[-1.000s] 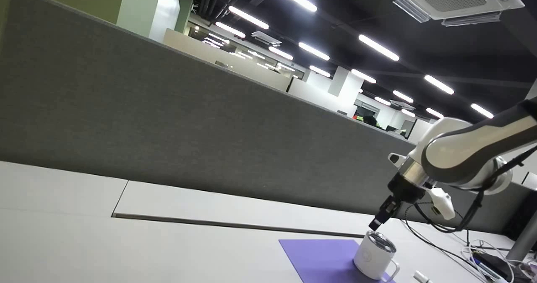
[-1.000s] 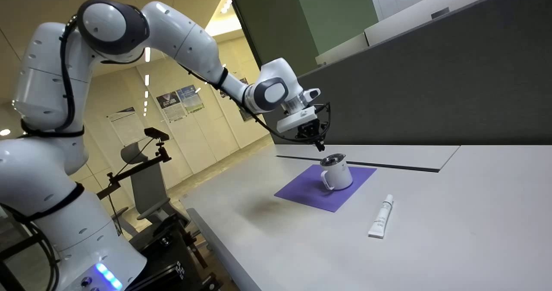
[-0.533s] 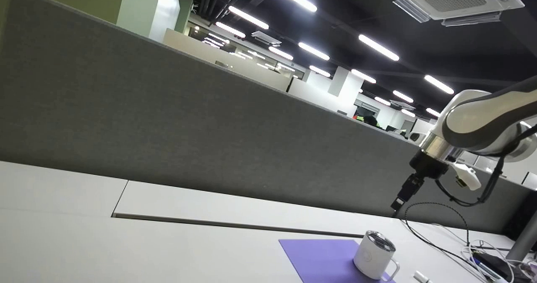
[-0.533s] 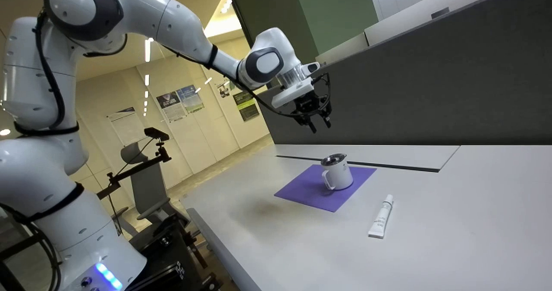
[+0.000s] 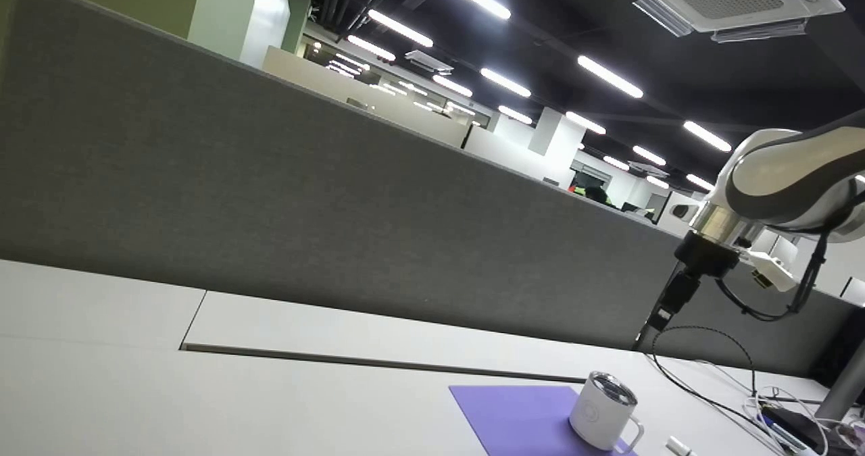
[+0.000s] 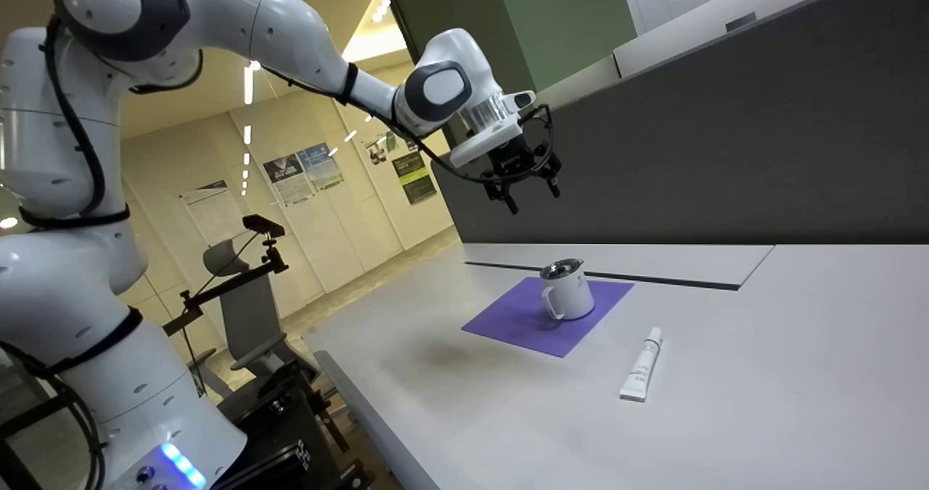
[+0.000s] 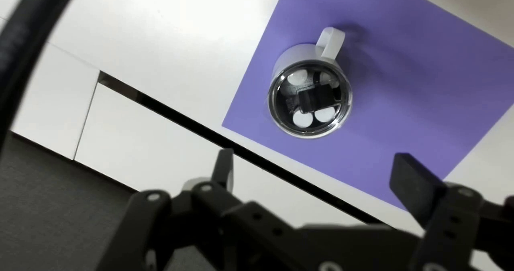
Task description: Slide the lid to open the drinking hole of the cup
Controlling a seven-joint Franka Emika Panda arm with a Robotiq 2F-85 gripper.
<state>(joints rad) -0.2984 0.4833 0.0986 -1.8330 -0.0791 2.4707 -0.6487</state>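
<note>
The white cup stands upright on a purple mat, its handle visible in both exterior views. Seen from above in the wrist view, its round see-through lid caps the cup and carries a black slider across the middle. A dark patch lies at the slider's right end; whether that is the drinking hole, I cannot tell. My gripper is open, its two fingers wide apart with nothing between them. In an exterior view the gripper hangs well above the cup, apart from it.
A white tube lies on the table near the purple mat. Behind the table rises a grey partition. A dark groove runs along the tabletop beside the mat. Loose cables lie past the cup.
My gripper has risen from just above the cup's lid, backing up and away. Its fingers have spread from close together to wide apart. The cup stays in practically the same spot.
</note>
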